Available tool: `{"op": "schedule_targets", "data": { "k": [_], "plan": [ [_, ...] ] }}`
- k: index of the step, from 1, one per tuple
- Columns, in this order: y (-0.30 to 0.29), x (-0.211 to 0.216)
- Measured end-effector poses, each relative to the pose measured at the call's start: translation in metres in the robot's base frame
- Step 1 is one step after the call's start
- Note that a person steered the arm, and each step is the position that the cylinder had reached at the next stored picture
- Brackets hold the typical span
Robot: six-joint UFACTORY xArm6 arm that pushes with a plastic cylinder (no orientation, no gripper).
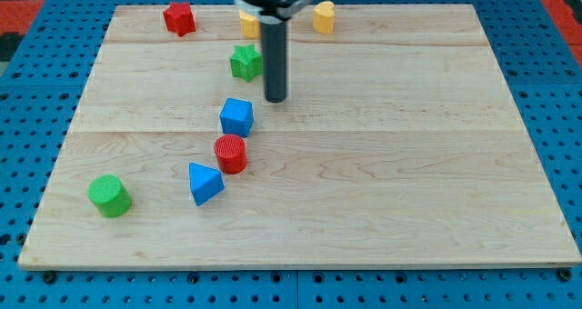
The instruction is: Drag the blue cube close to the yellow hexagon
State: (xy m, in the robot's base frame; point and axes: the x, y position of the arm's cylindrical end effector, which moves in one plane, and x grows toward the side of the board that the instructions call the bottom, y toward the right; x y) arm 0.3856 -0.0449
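The blue cube (pixel 236 116) lies left of the board's middle. My tip (pixel 275 100) stands a little to its upper right, apart from it. Two yellow blocks sit at the view's top: one (pixel 324 16) right of the rod, rounded, and one (pixel 248 23) partly hidden behind the rod. I cannot tell which is the hexagon. A green star (pixel 245 62) lies just left of the rod, above the blue cube.
A red cylinder (pixel 231 153) sits just below the blue cube. A blue triangular block (pixel 205 183) lies below left of it. A green cylinder (pixel 110 195) is at lower left. A red star (pixel 179 18) is at top left. The wooden board (pixel 409 164) rests on a blue pegboard.
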Motion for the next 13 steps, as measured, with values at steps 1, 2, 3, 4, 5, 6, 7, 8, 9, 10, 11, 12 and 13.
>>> {"op": "schedule_targets", "data": {
  "k": [1,2,3,4,5,6,7,8,9,10,11,12,13],
  "plan": [
    [-0.057,0.017],
    [-0.069,0.060],
    [-0.074,0.075],
    [-0.012,0.069],
    [0.066,0.032],
    [0.130,-0.021],
    [0.083,-0.045],
    [0.161,-0.030],
    [0.132,0.045],
    [0.056,0.008],
    [0.036,-0.048],
    [0.037,-0.087],
    [0.036,-0.120]
  ]
}}
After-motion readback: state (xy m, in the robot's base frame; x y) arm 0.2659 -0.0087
